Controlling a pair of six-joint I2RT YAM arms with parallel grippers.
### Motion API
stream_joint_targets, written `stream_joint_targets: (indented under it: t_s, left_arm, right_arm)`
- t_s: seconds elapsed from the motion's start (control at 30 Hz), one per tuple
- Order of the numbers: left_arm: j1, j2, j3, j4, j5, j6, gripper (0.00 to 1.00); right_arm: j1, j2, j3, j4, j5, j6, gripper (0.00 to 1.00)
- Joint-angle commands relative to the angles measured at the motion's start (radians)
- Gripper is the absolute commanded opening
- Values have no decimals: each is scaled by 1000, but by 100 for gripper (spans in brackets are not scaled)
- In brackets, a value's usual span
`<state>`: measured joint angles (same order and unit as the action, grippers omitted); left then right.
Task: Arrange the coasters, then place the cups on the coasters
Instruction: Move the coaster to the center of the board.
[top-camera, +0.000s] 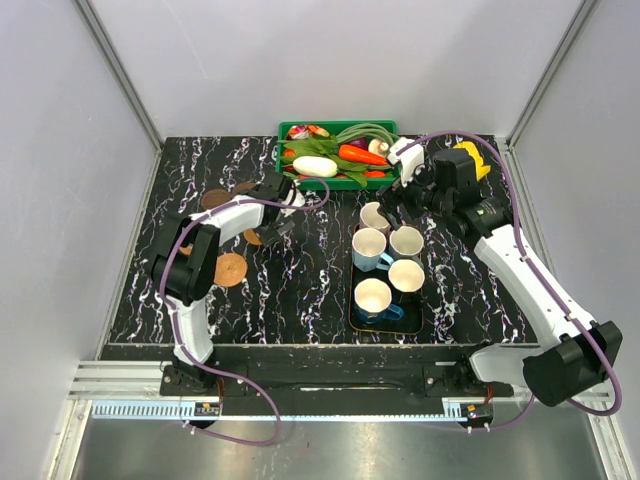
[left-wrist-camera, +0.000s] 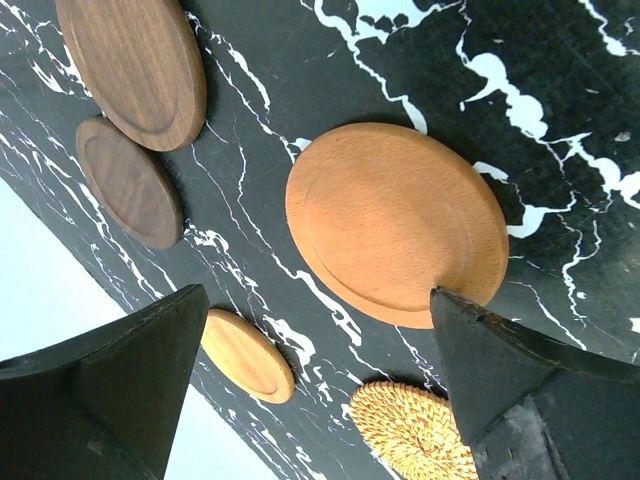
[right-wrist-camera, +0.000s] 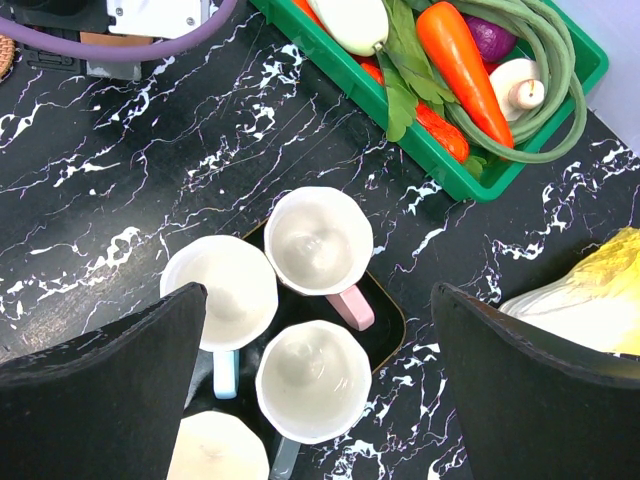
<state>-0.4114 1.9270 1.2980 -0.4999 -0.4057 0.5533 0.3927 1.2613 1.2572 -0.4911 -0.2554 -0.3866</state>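
Table (top-camera: 300, 290): black marble with white veins.
Woven coaster (top-camera: 231, 269): flat on the left half, the closest coaster to the near edge.
Tray (top-camera: 412, 322): black, right of centre, and it carries all five cups.
Cups (top-camera: 373, 297): upright on the tray with cream insides; none sits on a coaster.
Pale coaster (left-wrist-camera: 247, 355): small, near the left edge, partly behind the left arm.
Left fingers (left-wrist-camera: 120, 380): spread apart and holding nothing, above the orange coaster.
Orange coaster (left-wrist-camera: 395, 220): flat on the table, left of centre, with one fingertip over its rim.
Right fingers (right-wrist-camera: 100, 390): spread apart and gripping nothing, above the far end of the tray.
Pink-handled cup (right-wrist-camera: 318, 240): the farthest on the tray, between the right fingers in the wrist view.
Dark coasters (left-wrist-camera: 135, 65): two, just beside each other, toward the far left corner.
Basket (right-wrist-camera: 590, 55): green, at the far edge, full of vegetables.
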Motion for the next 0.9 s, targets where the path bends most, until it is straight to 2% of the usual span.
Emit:
stream_joint_targets:
  t_s: [0.0,0.37,0.5,0.87]
  left_arm:
    - [-12,-20,-12,-28,59,-6,99]
    - [-20,-60,-25,-32,67,-15,99]
    - [-15,-53,-6,32,4,-24,99]
    - [129,15,299,-6,-51,-67,99]
  right_arm:
    - [-5,-23,1,39,-16,-5,100]
    - [-5,-23,-1,39,-19,-6,100]
    - [-3,-25,-1,40,-16,-6,100]
    - [-5,-28,-2,40,-8,-11,100]
